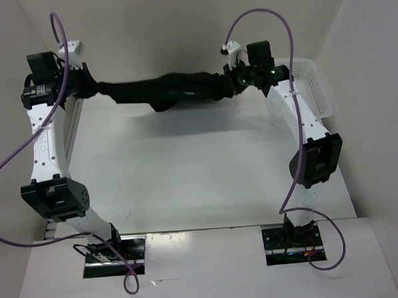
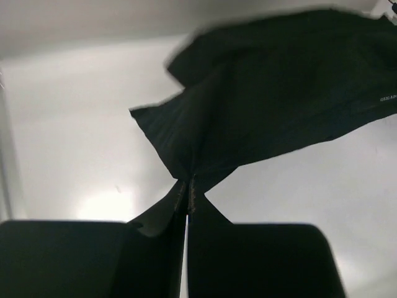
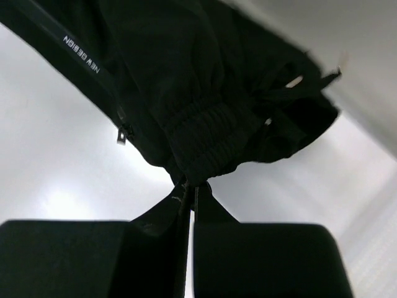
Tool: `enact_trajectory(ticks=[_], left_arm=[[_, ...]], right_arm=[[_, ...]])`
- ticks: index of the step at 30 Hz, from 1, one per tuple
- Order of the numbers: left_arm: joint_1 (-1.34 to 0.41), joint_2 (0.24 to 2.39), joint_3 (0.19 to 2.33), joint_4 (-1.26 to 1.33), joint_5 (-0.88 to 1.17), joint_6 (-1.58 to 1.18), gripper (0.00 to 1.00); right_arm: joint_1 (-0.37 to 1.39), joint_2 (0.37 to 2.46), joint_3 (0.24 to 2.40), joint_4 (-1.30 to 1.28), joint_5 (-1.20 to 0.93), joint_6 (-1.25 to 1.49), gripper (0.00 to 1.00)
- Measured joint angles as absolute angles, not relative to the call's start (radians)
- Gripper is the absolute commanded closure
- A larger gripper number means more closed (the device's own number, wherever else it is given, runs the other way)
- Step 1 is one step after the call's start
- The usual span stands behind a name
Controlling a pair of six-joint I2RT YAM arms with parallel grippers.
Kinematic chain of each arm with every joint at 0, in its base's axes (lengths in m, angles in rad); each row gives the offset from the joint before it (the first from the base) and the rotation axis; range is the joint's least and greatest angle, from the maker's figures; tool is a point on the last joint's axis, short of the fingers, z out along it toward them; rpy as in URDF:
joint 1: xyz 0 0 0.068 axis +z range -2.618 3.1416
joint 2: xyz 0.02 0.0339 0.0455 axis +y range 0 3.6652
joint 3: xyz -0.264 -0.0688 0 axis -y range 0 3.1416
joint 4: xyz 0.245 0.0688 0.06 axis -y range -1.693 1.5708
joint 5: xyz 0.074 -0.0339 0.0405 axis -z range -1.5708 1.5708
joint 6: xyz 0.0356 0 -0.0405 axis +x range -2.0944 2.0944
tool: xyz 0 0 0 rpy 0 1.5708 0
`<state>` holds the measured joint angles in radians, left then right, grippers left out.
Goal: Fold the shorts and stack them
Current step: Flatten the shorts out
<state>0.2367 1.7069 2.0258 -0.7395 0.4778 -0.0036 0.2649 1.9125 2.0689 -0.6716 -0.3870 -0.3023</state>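
Shorts (image 1: 176, 87) hang stretched, gripped by left end effector (image 2: 188, 194) and right end effector (image 3: 190, 189).

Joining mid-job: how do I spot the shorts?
Look to the far side of the white table. The black cloth stretched between the left gripper and right gripper is the shorts. They are the only fabric, unlike the white mesh basket at right.

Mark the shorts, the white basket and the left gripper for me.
shorts (image 1: 176, 89): top view, middle of the bunched black cloth.
white basket (image 1: 318, 92): top view, its mesh side wall.
left gripper (image 2: 188, 191): left wrist view, between the fingertips, shut on the shorts' edge.
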Motion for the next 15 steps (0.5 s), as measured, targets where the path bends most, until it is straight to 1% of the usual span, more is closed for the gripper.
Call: enact_trajectory(ticks=[3,9,13,15], left_arm=[[0.237,1.626,1.818,-0.772,0.469,-0.003,1.00],[0.207,1.608,1.407,-0.870,0.403,-0.005,1.00],[0.169,1.606,1.227,-0.944,0.352,-0.004,1.00],[0.155,1.605,1.171,-0.971,0.325,-0.005,1.00]], right_arm=[[0.266,1.822,1.845,-0.721,-0.419,-0.363,1.00],[0.300,1.740,1.417,-0.827,-0.401,-0.513,1.00],[0.352,1.718,1.224,-0.907,-0.352,-0.622,1.00],[0.367,1.707,1.168,-0.937,-0.342,-0.657,1.00]])
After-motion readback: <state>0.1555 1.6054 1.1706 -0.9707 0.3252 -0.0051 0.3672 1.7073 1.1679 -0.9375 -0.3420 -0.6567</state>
